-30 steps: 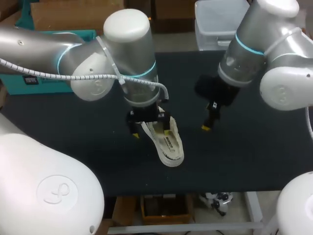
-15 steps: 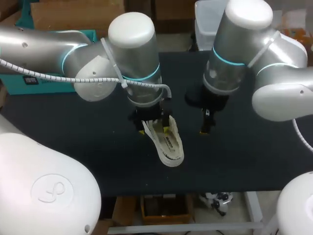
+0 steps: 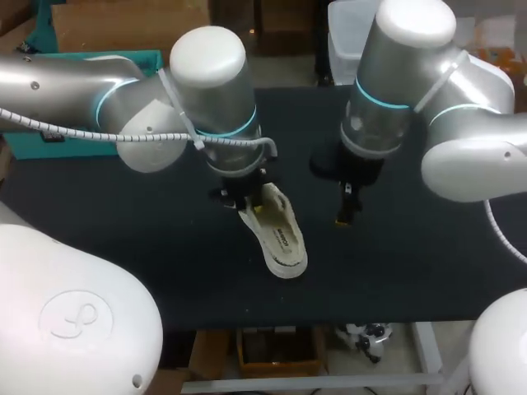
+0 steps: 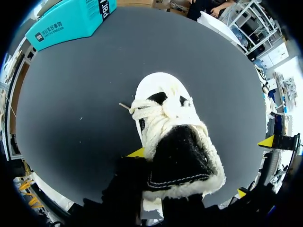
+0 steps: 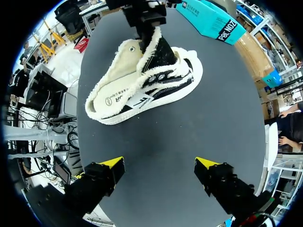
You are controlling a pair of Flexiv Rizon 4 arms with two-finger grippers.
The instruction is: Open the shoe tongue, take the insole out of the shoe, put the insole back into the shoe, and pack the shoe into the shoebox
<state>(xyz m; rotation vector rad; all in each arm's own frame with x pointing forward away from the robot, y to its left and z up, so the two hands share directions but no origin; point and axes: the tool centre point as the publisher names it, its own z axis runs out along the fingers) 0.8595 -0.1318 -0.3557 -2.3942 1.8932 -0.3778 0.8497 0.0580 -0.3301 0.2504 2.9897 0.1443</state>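
Shoe near mid-table on the black tabletop, toe pointing away from the robot's base in the left wrist view. Left gripper sits at the shoe's opening, clamped narrow on the tongue. The right wrist view shows the left gripper's dark fingers pinching the tongue's upper end and the tongue pulled upright, fleece edge outward. From the left wrist only one yellow fingertip shows beside the tongue; the other is hidden behind it. That same view gives the tied cream laces, which the head view does not show. The insole lies inside the shoe, seen only from the right wrist and head. Right gripper hangs wide open beside the shoe, apart from it, holding nothing. Teal shoebox sits at the table's far-left corner, well apart from the shoe.
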